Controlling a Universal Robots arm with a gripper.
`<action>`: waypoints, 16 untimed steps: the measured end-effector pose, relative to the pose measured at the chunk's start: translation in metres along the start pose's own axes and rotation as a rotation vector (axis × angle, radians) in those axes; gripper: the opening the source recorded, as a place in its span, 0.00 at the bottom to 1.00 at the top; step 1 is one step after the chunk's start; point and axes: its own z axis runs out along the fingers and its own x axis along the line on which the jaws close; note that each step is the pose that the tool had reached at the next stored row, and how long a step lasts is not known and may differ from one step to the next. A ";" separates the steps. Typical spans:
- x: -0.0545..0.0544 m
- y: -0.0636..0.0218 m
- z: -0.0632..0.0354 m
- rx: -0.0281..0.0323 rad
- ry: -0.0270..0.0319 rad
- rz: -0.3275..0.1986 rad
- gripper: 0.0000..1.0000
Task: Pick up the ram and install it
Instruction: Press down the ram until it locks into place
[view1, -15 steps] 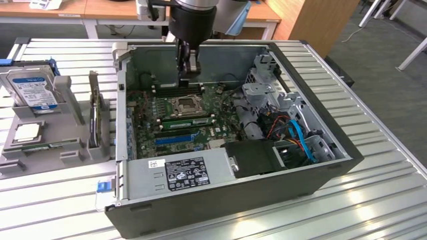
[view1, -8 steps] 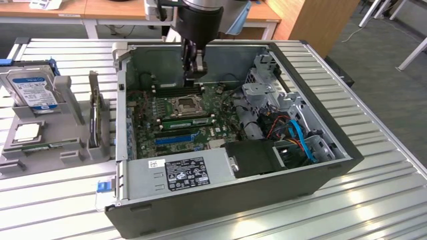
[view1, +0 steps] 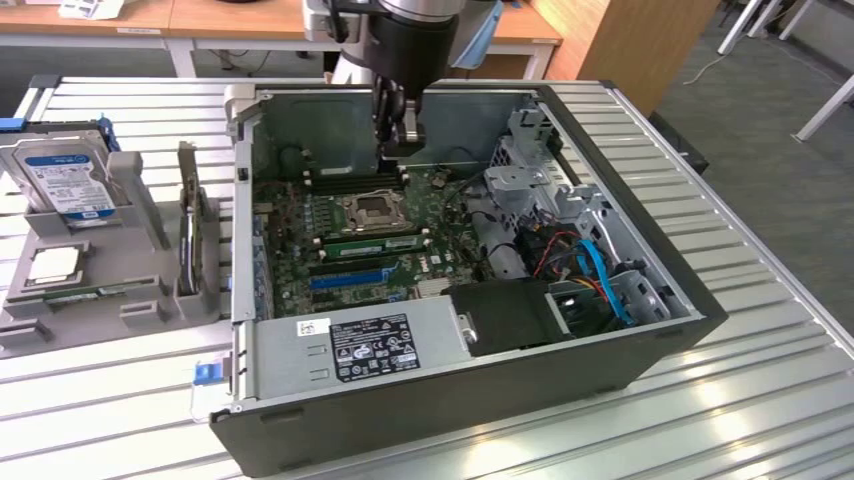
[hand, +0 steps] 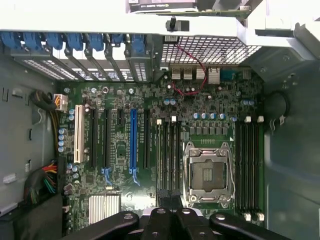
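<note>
Fingers, pinched together, hang over motherboard inside computer case.

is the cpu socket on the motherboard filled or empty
Empty: the CPU socket shows its bare dark centre inside the metal frame, with no chip or cooler on it.

A lab: open computer case on slatted metal bench, desks behind.

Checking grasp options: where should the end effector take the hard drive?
The hard drive stands nearly upright in its grey stand, bottom held, top edge free. Probably pinch that top edge across the two flat faces, coming from above.
</note>
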 end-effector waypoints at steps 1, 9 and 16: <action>0.000 -0.0013 -0.0001 0.0000 0.0000 0.000 0.10; 0.000 -0.0078 -0.0004 0.0000 0.0000 0.000 0.10; 0.000 -0.0078 -0.0004 0.0000 0.0000 0.000 0.10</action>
